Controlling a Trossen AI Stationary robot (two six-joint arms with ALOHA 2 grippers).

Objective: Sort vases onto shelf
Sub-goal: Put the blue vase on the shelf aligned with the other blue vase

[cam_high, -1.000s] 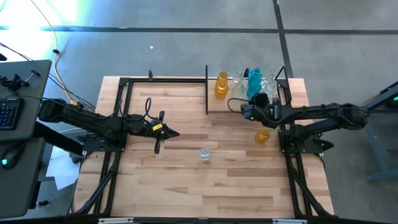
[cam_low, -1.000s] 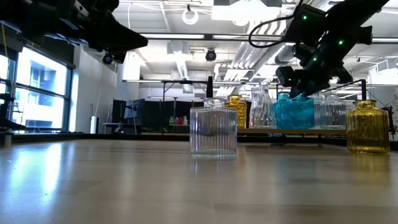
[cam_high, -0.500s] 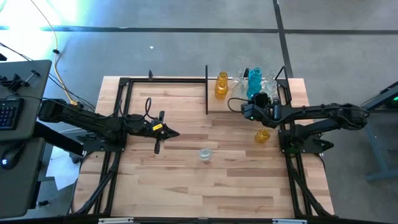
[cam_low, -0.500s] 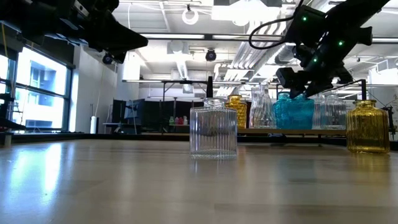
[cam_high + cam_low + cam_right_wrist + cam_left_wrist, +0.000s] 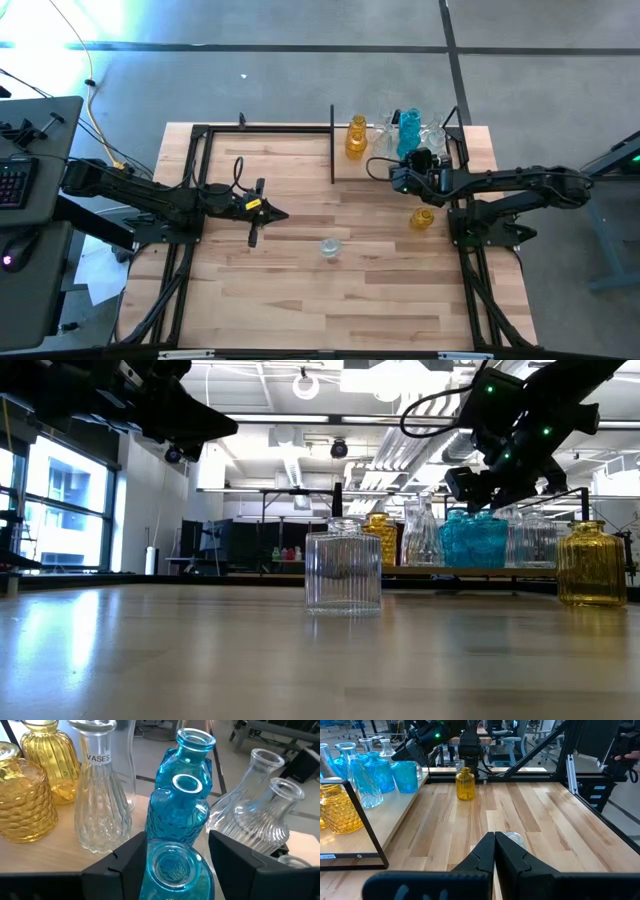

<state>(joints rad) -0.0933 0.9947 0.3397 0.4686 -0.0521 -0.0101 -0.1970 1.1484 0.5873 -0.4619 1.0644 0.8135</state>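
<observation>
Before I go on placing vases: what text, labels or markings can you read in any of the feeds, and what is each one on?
"VASES": a white label at the neck of the tall clear vase on the shelf, right wrist view.
A small white sticker on the shelf's black frame, left wrist view: too small to read.
No other readable text in any view.

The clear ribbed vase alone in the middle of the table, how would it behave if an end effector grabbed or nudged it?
The clear ribbed vase looks like glass, so probably rigid, breakable and somewhat slippery. Its squat, straight-sided body on a wide flat base suggests it would slide rather than tip when nudged.
</observation>
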